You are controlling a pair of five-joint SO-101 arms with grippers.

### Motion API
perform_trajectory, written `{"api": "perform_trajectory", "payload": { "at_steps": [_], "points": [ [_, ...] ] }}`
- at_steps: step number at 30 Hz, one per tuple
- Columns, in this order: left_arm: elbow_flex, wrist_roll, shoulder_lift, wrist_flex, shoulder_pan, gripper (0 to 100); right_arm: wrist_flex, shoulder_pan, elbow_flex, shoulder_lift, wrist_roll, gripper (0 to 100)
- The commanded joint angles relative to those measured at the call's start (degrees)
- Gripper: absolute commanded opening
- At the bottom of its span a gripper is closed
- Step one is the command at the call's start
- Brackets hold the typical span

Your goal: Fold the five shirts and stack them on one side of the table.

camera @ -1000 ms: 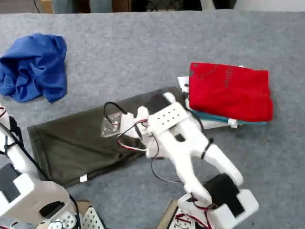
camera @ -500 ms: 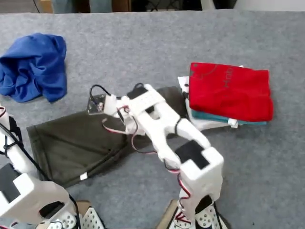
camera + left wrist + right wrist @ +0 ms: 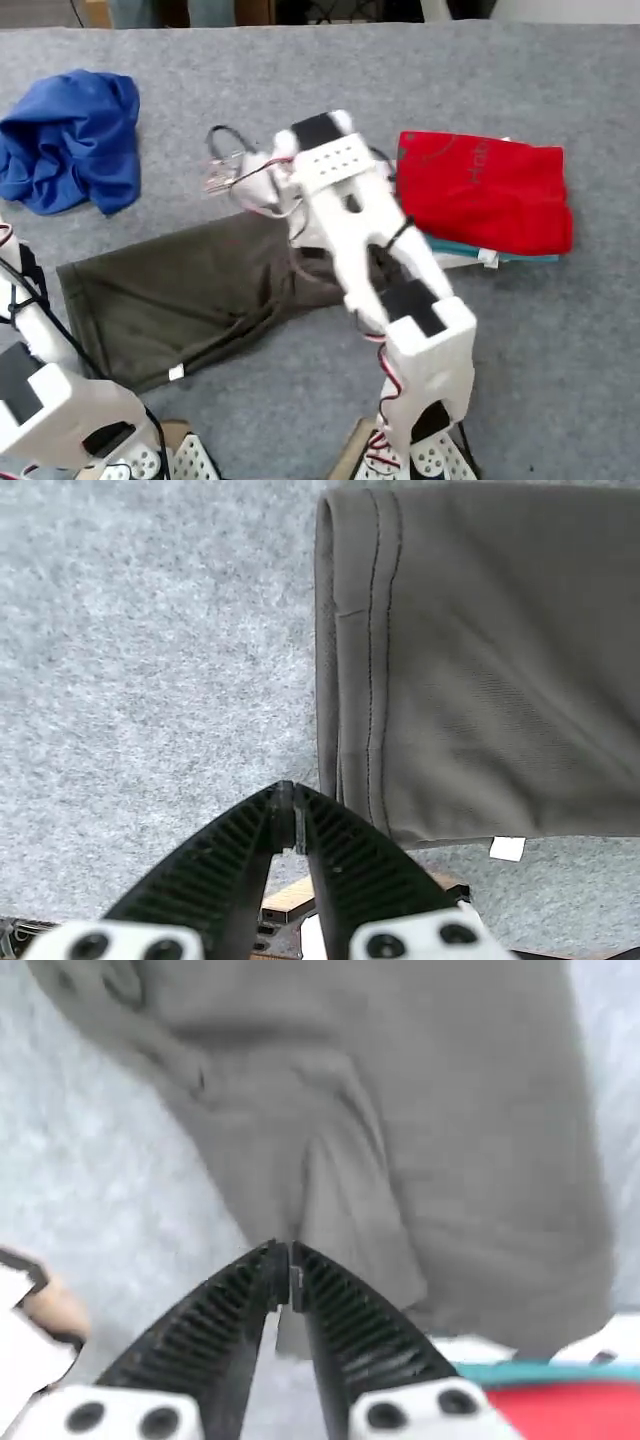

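Both pinched closed: left hand (image 3: 292,802) and right hand (image 3: 288,1258); olive shirt (image 3: 500,660) carries a white tag (image 3: 507,849), print unreadable.

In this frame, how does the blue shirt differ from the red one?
The blue shirt is a crumpled, unfolded heap, while the red shirt is folded into a flat rectangle. The blue shirt lies alone, directly on the table, at the left in the high view. The red shirt sits at the right, on top of a stack of folded shirts. No end effector touches either one.
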Motion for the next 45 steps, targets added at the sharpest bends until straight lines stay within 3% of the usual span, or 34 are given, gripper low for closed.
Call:
{"api": "perform_trajectory", "payload": {
  "at_steps": [1,5,9,16,21,28,33,38,42,45],
  "points": [
    [-0.7,-0.5,-2.9,-0.7,0.0,3,1.1,3.6,6.2,-2.4,0.4,1.5],
    [-1.6,-0.5,-2.9,-0.7,0.0,3,-3.3,3.1,18.7,-6.1,-1.5,1.5],
    [-1.5,-0.6,-2.8,-0.7,0.0,3,-14.4,5.1,24.4,-6.3,-1.4,1.5],
    [-1.4,-0.6,-2.9,-0.6,0.0,3,-21.6,9.9,22.2,-5.5,-1.1,1.5],
    [-1.2,-0.6,-2.9,-0.6,0.0,3,-22.8,12.0,18.3,-5.1,3.1,1.5],
    [-1.6,-0.6,-2.9,-0.6,0.0,3,-34.8,12.2,17.6,3.1,3.1,1.5],
    [-1.6,-0.6,-2.9,-0.5,-0.1,3,-28.1,12.0,13.8,1.2,0.9,1.5],
    [-2.3,-0.6,-3.3,1.9,0.0,3,-8.9,10.4,5.8,-9.2,0.9,1.5],
    [-2.7,-0.1,-6.3,4.9,-0.7,4,-2.4,9.1,2.2,-18.0,0.9,1.5],
    [0.2,5.2,-8.2,4.9,-3.0,20,-0.5,8.1,3.6,-22.6,0.9,1.5]
  ]
}}
